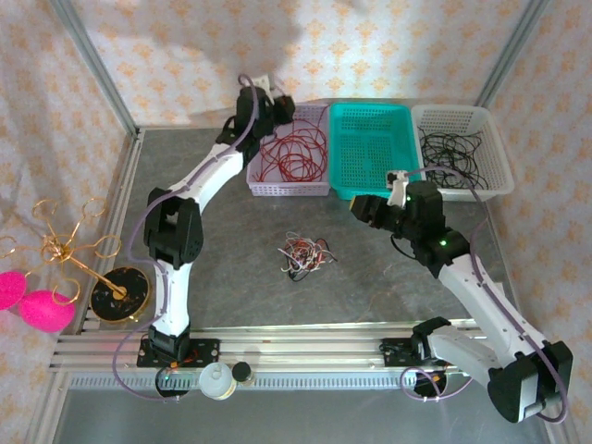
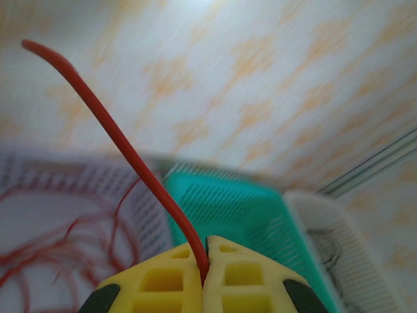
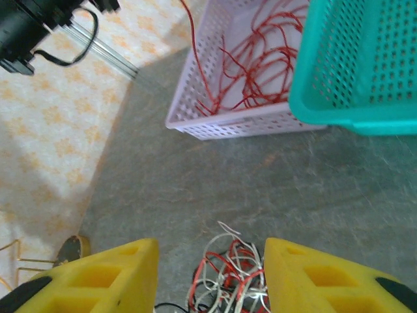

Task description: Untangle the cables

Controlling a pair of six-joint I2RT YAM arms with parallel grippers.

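The tangled cables (image 1: 305, 254) lie as a small red, white and black knot on the grey table; in the right wrist view the knot (image 3: 231, 280) sits low between my fingers. My right gripper (image 1: 365, 208) (image 3: 210, 251) hovers near it, open, with nothing between its jaws. My left gripper (image 1: 270, 90) (image 2: 204, 261) is raised above the lilac basket (image 1: 287, 191), shut on a single red cable (image 2: 130, 150) whose free end sticks up past the fingers. One red strand (image 3: 195, 59) hangs down into that basket, onto several more red cables (image 1: 294, 153).
A teal basket (image 1: 370, 109) stands beside the lilac one, and a white basket (image 1: 504, 162) with black cables (image 1: 453, 153) at the right. A gold wire stand (image 1: 69, 245) on a black base, and pink objects (image 1: 37, 305), stand off the table's left edge.
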